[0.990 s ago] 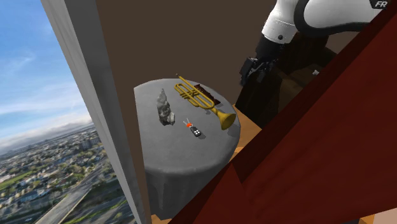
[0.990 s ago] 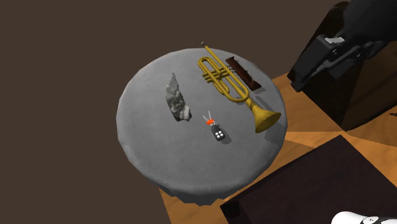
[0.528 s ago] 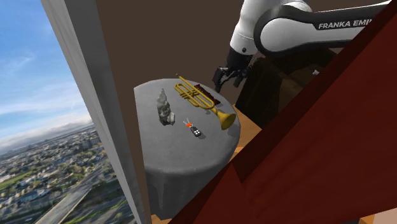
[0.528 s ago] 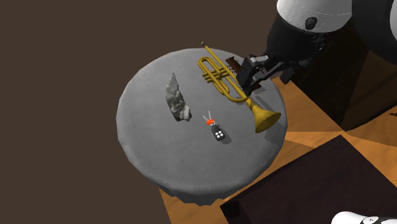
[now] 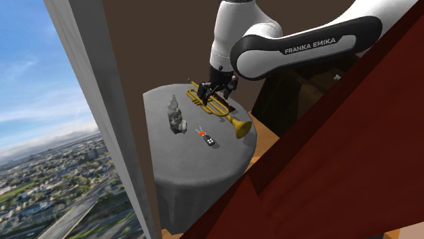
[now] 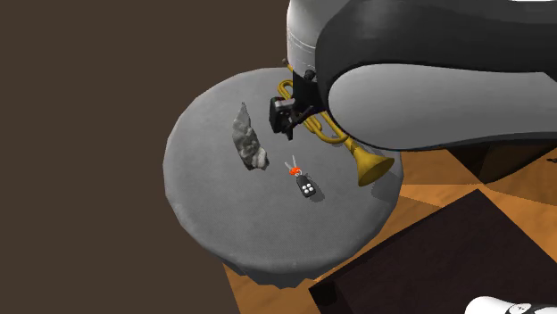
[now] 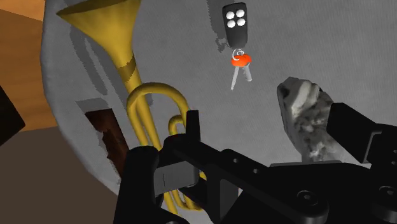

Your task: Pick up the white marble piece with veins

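Observation:
The pale grey, veined marble piece (image 5: 177, 117) (image 6: 247, 138) lies on the round grey table (image 5: 197, 163) (image 6: 232, 214), toward the shoulder view's left. My black gripper (image 5: 216, 88) (image 6: 284, 120) hangs open above the brass trumpet (image 5: 216, 107) (image 6: 368, 165), to the right of the marble and apart from it. In the wrist view the gripper (image 7: 270, 127) holds nothing. There the marble (image 7: 308, 118) lies partly behind one finger (image 7: 350, 130), and the trumpet (image 7: 127, 70) runs past the other.
A black key fob with an orange tag (image 5: 209, 139) (image 6: 303, 185) (image 7: 235, 16) lies in front of the marble and trumpet. A dark brown bar (image 7: 108, 137) sits behind the trumpet. A window post (image 5: 102, 102) borders the table; a red-brown panel (image 5: 340, 170) crosses the shoulder view's lower right.
The arm has swung in from the right, off the table, to above the trumpet's tubing, nearer the marble. Nothing on the table has moved.

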Motion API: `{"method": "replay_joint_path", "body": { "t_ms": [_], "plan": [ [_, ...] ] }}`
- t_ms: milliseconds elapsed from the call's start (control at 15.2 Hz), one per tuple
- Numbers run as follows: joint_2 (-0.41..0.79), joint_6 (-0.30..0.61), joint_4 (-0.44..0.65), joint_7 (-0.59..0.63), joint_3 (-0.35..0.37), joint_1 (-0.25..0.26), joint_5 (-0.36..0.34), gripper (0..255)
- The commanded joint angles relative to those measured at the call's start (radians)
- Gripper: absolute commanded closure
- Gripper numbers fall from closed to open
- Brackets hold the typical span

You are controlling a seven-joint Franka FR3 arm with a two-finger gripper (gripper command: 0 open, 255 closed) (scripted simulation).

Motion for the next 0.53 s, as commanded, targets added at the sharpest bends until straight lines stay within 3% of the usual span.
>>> {"method": "replay_joint_path", "body": {
  "t_ms": [0, 462],
  "plan": [
    [0.093, 0.014, 0.059, 0.079, 0.024, 0.005, -0.075, 0],
    [0.413, -0.017, 0.317, 0.294, 0.014, 0.098, -0.325, 0]
  ]
}}
